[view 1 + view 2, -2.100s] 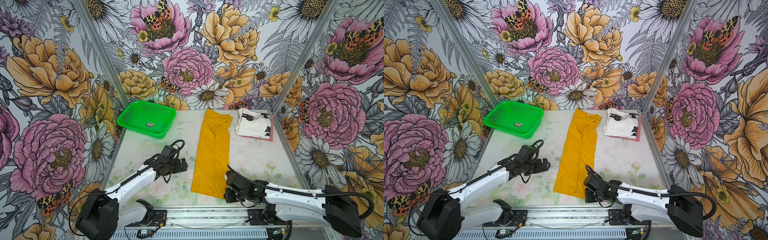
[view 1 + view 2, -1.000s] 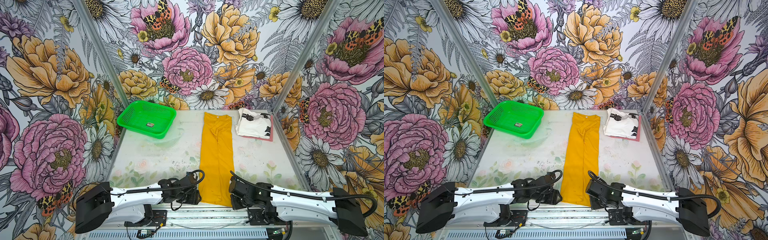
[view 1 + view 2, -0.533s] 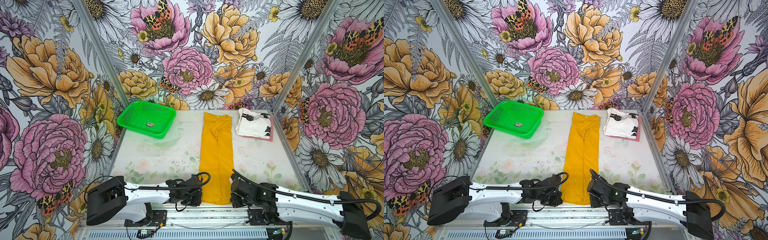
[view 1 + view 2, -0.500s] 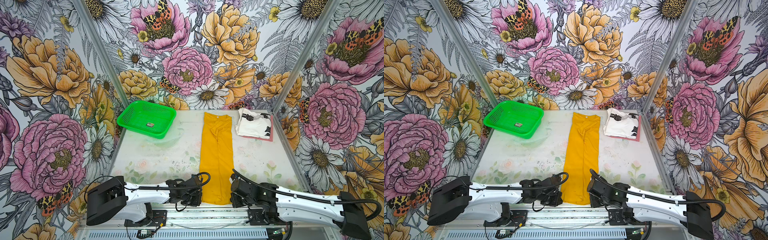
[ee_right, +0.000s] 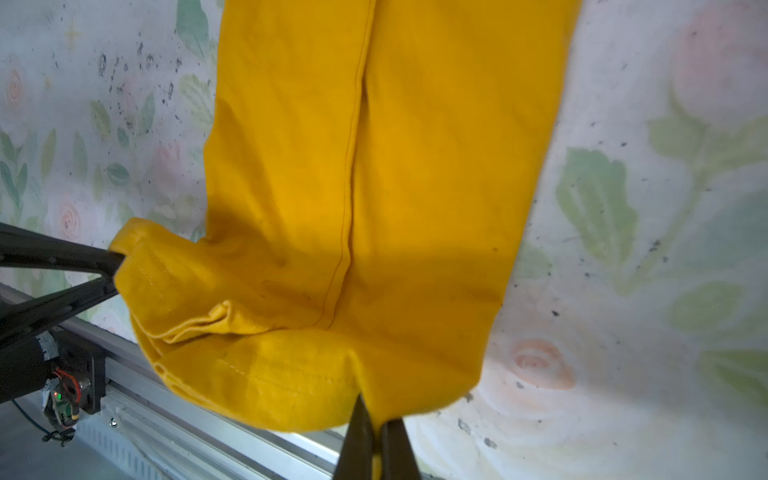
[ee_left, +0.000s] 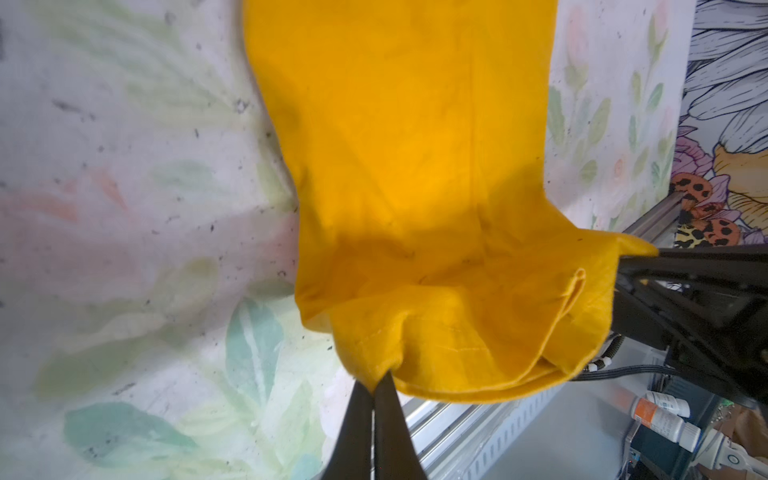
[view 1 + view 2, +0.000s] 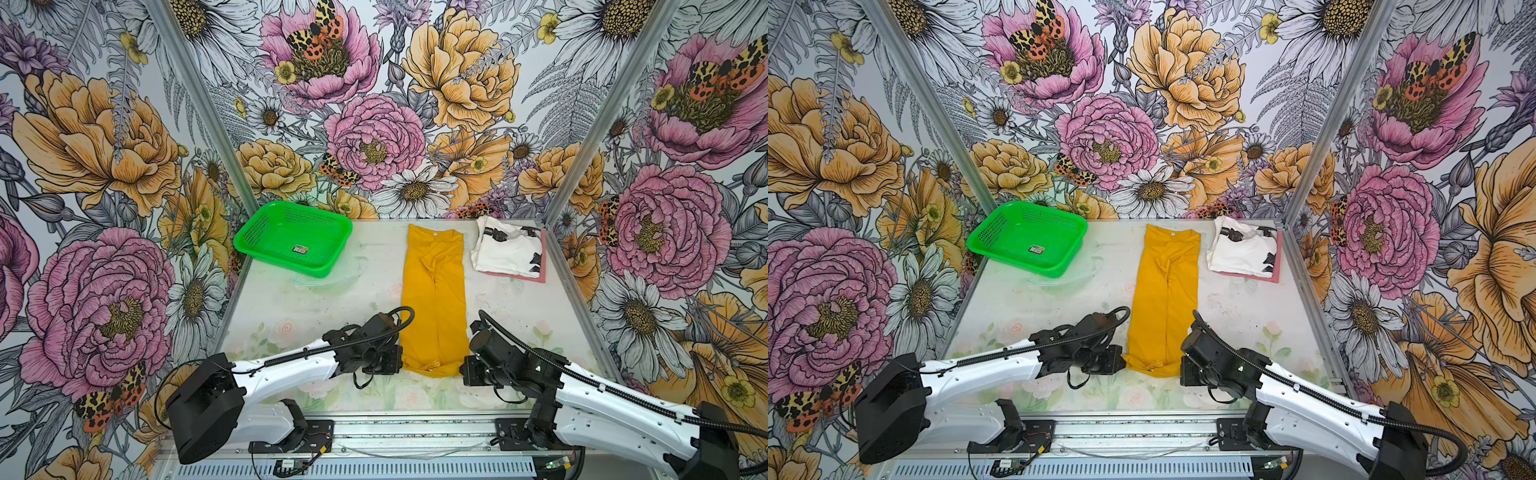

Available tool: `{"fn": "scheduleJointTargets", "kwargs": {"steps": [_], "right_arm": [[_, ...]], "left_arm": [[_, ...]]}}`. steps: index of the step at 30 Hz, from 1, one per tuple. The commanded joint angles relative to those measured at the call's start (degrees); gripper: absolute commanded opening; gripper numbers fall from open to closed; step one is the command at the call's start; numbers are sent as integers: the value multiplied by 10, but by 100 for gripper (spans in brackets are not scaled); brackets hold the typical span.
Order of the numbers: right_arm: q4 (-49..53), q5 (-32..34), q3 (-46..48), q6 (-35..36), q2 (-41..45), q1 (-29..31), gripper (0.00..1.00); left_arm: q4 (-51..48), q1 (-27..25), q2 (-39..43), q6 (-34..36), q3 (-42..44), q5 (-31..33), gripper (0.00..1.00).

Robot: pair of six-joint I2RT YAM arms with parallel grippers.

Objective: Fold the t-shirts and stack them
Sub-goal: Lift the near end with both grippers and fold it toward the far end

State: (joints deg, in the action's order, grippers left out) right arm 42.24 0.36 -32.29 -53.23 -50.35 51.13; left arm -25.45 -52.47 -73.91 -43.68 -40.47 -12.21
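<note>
- The mustard-yellow t-shirt [image 7: 434, 291] is lying as a long narrow strip down the middle of the table [image 7: 311, 303], with its collar end toward the back wall and its hem end by the front rail.
- The left gripper [image 6: 376, 384] is pinching one near corner of the hem, jaws closed tight on the cloth. The right gripper [image 5: 374, 419] is doing the same at the other near corner.
- Both corners seem to be riding just off the table, and the hem between them is sagging and bunching into a small roll.
- If the arms are carrying the hem toward the collar at uneven pace, I'd expect the fold to be landing skewed.
- Each grip is biting only the very tip of the cloth, so a sharp tug could be pulling a corner free. I cannot tell whether every layer is caught, and a lower layer might be trailing behind.
- The white t-shirt [image 7: 505, 251] is sitting on the pink t-shirt [image 7: 542, 259] in the far right corner, near the yellow collar, so a wide swing could be dragging that stack askew.
- The green basket [image 7: 255, 228] is standing well apart at the far left, and I'm not worrying about it.
</note>
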Motion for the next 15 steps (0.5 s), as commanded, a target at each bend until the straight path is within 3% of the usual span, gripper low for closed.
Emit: {"fn": "scheduleJointTargets", "kwargs": {"steps": [1, 11, 15], "right_arm": [[-12, 18, -39, 52, -19, -49, 0], [-133, -76, -111, 177, -195, -263, 0], [-173, -109, -153, 201, -288, -308, 0]], "left_arm": [[0, 32, -32, 68, -55, -25, 0], [0, 131, -216, 167, -244, -47, 0], [0, 160, -273, 181, -301, -44, 0]]}}
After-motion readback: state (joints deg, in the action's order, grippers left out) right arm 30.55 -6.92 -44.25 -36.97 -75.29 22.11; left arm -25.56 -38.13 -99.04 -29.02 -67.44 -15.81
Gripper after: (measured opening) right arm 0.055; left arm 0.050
